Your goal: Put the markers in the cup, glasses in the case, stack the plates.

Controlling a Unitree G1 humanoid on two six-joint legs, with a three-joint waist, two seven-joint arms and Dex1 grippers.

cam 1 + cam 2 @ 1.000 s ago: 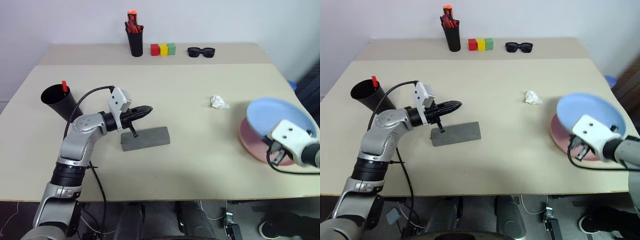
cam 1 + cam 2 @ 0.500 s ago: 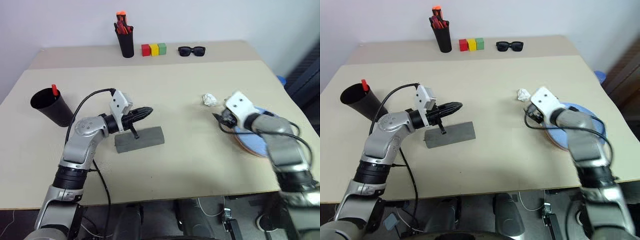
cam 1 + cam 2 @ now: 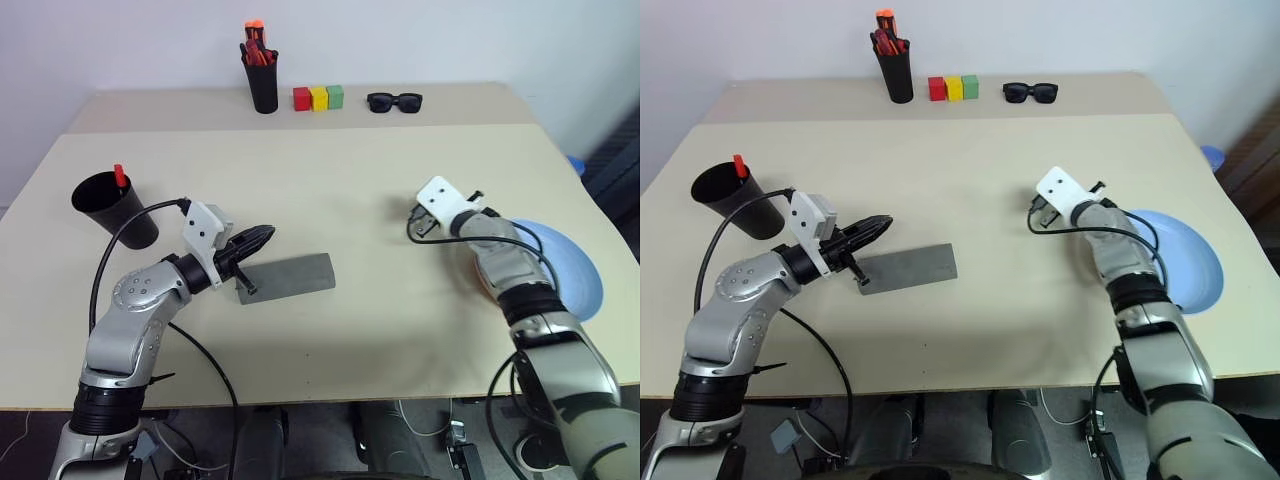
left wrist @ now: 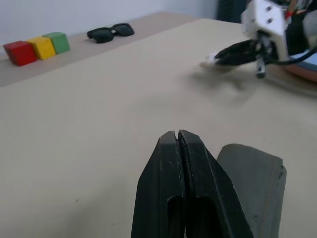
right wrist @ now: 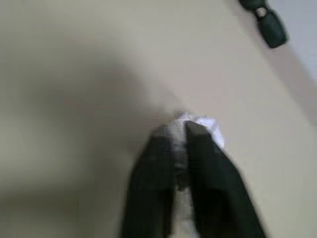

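1. Plates look done: the blue plate [image 3: 1175, 272] sits on the pink one at my right edge of the table [image 3: 360, 170].
2. Cup [image 3: 112, 209] stands far left with a red marker [image 3: 119, 176] in it; I can't find the white marker.
3. Grey case [image 3: 288, 275] lies shut mid-table. Left gripper [image 4: 178, 136] hovers over its near end, fingers pressed together, empty.
4. Right gripper [image 5: 179, 130] is nearly closed at a crumpled white scrap [image 5: 204, 124]; whether it grips it, I cannot tell.
5. I can spot the glasses at the back of the table. My judgement: next comes opening the case.
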